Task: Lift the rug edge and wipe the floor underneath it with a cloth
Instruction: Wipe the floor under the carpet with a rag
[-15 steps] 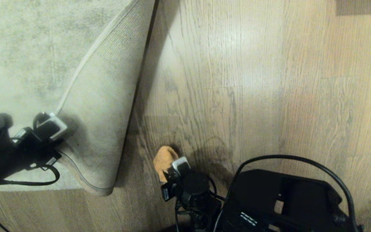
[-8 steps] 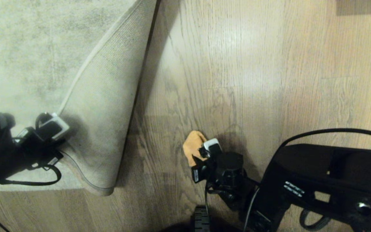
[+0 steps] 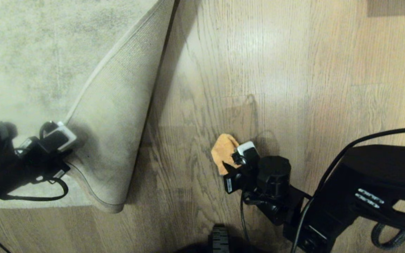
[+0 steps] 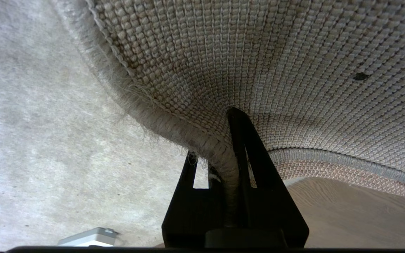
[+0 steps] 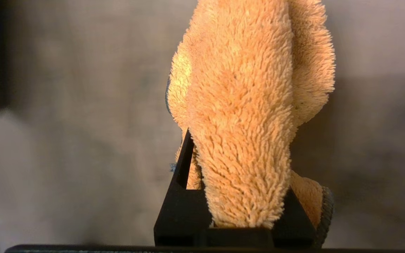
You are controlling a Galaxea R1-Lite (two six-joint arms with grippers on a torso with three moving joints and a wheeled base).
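The left gripper is clamped on the rug edge: in the left wrist view its two black fingers pinch the thick bound border between them, one on the woven backing and one on the pile side. That gripper holds the one rug folded back, so a long triangular flap of pale backing faces up and lies over the grey-beige pile. The flap's rounded corner hangs at the near end, just right of the gripper, and its folded side runs away toward the far end of the rug, throwing a dark shadow on the boards beside it.

The right gripper is closed on the cloth, well to the right of the rug flap. In the right wrist view the single orange rag bulges out between the black fingers, with a sliver of dark trim at its side. The cloth is down at the floor, on bare boards clear of the rug; whether it presses the wood I cannot tell. The floor is light brown planks with dark grain, stretching right of the rug. Two arms are in view, one rug, one cloth.
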